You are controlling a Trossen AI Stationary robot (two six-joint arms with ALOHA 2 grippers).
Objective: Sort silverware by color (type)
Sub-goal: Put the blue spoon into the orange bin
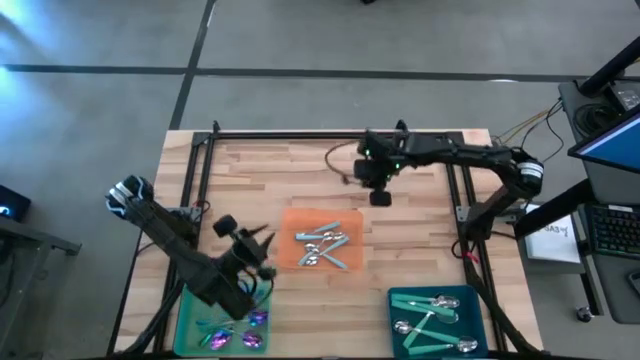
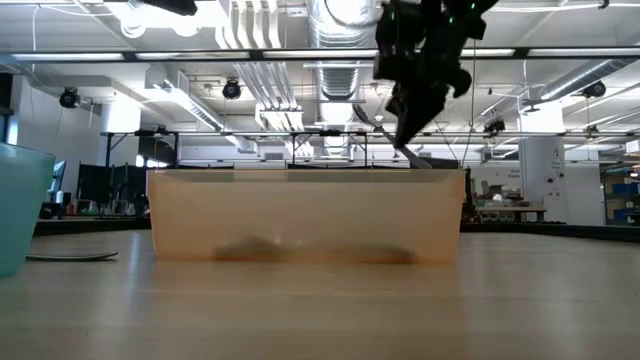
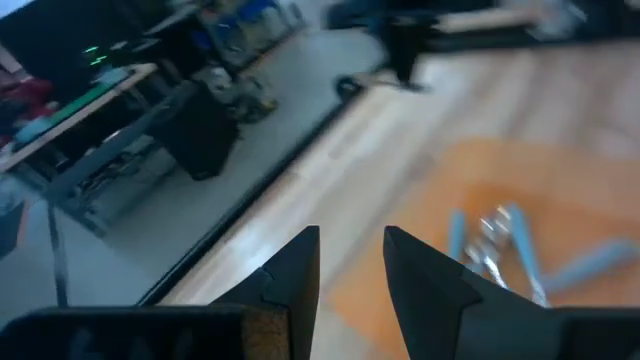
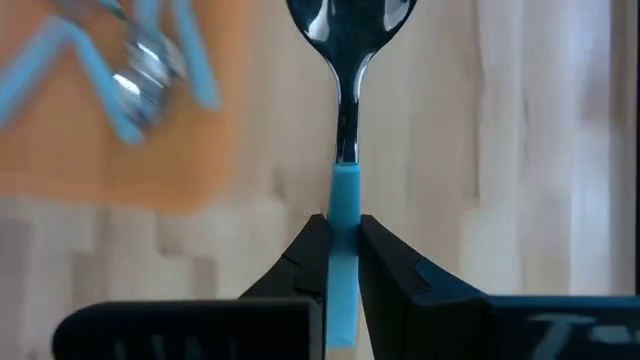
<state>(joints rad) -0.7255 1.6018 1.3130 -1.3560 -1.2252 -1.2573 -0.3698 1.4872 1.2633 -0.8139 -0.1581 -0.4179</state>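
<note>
The orange tray [image 1: 300, 222] at the table's middle holds several spoons [image 1: 325, 245] with light-blue handles. My right gripper [image 1: 380, 192] hangs above bare wood just past the tray's far right corner, shut on a spoon [image 4: 345, 130] with a light-blue handle and a silver bowl. My left gripper [image 1: 268, 255] stands open at the tray's left edge with nothing between its fingers [image 3: 300, 270]. A green tray [image 1: 190, 318] at the near left holds purple-bowled spoons [image 1: 250, 325]. A teal tray [image 1: 478, 305] at the near right holds silver spoons [image 1: 430, 312] with teal handles. My right gripper pinches the spoon's light-blue handle [image 4: 343, 195] between its two fingers, which lie along it. The silver bowl [image 4: 350, 20] sticks out ahead of the fingertips and the handle's free end runs back between the fingers. The gripper slants down from above. The spoon is lifted clear of the table.
A black frame [image 1: 330, 133] runs along the table's far edge and down both sides. Bare wood [image 1: 270, 175] lies between the far rail and the orange tray. In the low view the orange tray's wall [image 2: 300, 215] fills the middle, with the green tray [image 2: 20, 210] at the picture's edge.
</note>
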